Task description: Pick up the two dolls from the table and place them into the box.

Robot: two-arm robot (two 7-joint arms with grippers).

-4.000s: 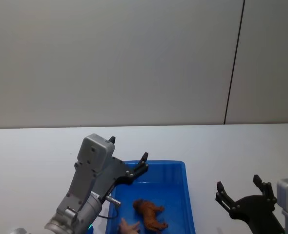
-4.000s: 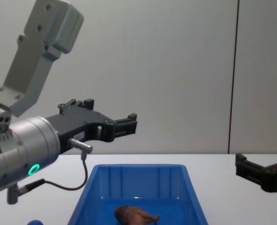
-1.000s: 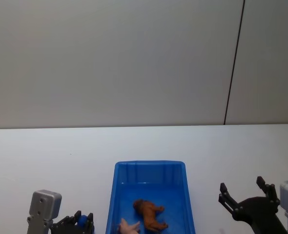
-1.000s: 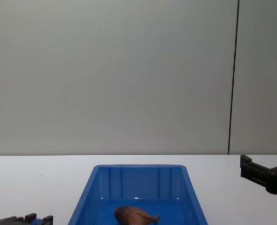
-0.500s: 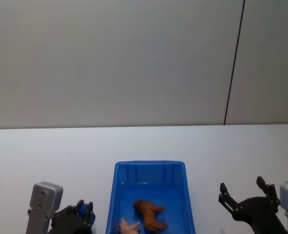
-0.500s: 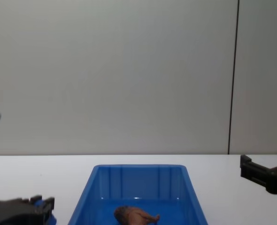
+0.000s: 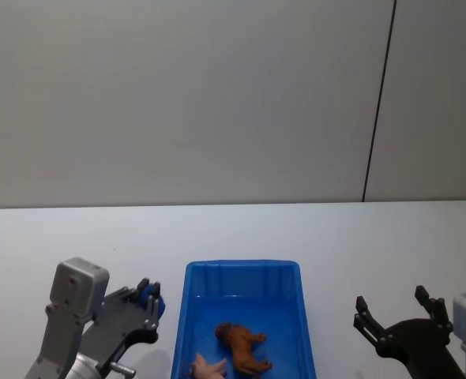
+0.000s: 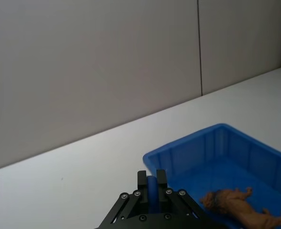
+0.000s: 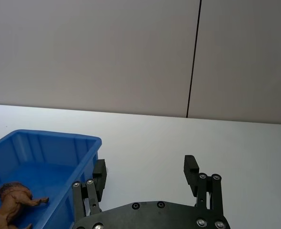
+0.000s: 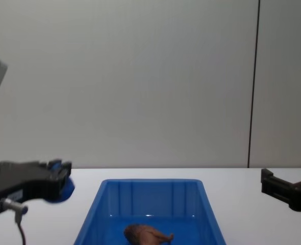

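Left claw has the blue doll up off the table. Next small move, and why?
Probably carry it toward the robot's right until it hangs over the box, then open. The left claw is shut on the blue doll, lifted beside the box's left wall, not above the inside. The brown doll already lies inside. The right claw hangs open beside the box.

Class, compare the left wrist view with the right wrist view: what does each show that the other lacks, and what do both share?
Left wrist view alone: the left hand shut on the blue doll, raised beside the box.

Right wrist view alone: the right hand, fingers spread and holding nothing, over the table off the box's other side.

Both: the blue box with the brown doll lying inside, the white table and the grey wall.
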